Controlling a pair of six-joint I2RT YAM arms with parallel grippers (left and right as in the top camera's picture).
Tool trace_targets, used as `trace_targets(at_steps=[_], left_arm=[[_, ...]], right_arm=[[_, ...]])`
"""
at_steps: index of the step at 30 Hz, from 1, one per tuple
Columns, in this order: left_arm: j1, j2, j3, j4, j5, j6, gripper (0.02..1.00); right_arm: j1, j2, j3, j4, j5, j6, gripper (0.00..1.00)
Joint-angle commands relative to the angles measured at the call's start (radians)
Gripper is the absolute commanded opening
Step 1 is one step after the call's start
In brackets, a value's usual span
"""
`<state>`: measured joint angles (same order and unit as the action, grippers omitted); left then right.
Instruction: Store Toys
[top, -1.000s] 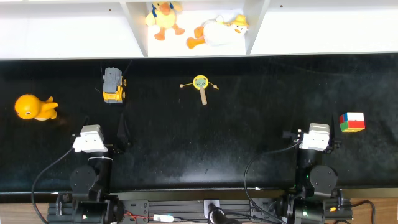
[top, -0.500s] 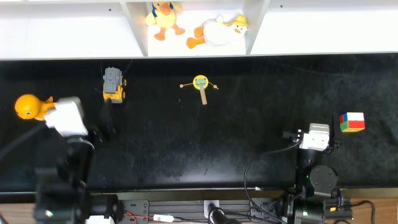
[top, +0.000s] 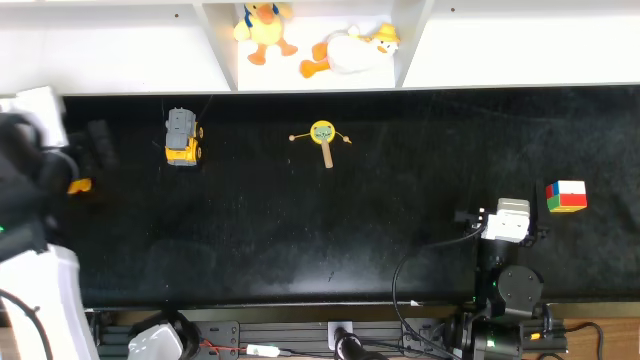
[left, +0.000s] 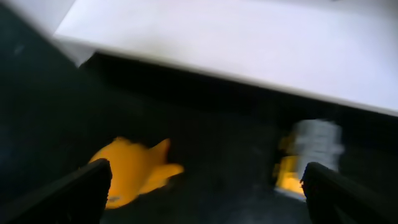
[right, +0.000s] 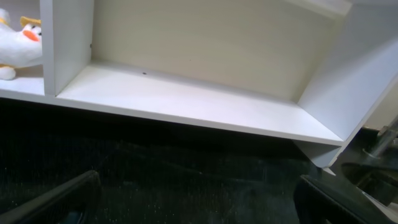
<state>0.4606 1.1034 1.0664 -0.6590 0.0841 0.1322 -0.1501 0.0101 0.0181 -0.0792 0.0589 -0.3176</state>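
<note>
Orange duck toy (left: 127, 177) is lying near the left end of the black table (top: 300, 240), short of the white shelf (top: 120, 60). The yellow toy truck (left: 308, 155) is sitting to its right, clear of it.

Your left gripper (left: 205, 177) is hanging above this stretch with its jaws spread wide and gripping nothing. The relation you are working with is sideways. The duck is sitting left of the gripper's midline, close by the left-hand finger, and the truck is sitting just inside the right-hand one. The gap is not yet centred on the duck.

The duck's long axis looks to be running roughly left to right, with the tapered end pointing toward the truck. You are probably needing to shift left and close across the narrower, near-to-far width. Watch that the right finger is not catching the truck.

Your right gripper (right: 199, 199) is waiting far off at the right end, facing an empty shelf bay, also wide open and carrying nothing. The left arm is clearly the nearer one for this pick.
</note>
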Motion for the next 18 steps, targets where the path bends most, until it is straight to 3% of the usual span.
trace_targets(at_steps=[1,5,11,16,18], left_arm=[[0.229,-0.015,0.034,-0.014,0.167,0.09,0.993],[0.405,-0.016,0.034,-0.024,0.361,0.189,0.996],[0.472,0.037,0.033,-0.04,0.315,0.198,0.996],[0.414,0.14,0.032,-0.042,0.313,0.458,0.998],[0.386,0.183,0.032,-0.028,0.277,0.485,0.998]], right_arm=[[-0.002,-0.005,-0.014,0.005,-0.003,0.006,0.996],[-0.002,-0.005,-0.014,0.005,-0.003,0.006,0.993],[-0.002,-0.005,-0.014,0.005,-0.003,0.007,0.996],[-0.002,-0.005,-0.014,0.005,-0.003,0.006,0.996],[-0.002,-0.005,-0.014,0.005,-0.003,0.006,0.996]])
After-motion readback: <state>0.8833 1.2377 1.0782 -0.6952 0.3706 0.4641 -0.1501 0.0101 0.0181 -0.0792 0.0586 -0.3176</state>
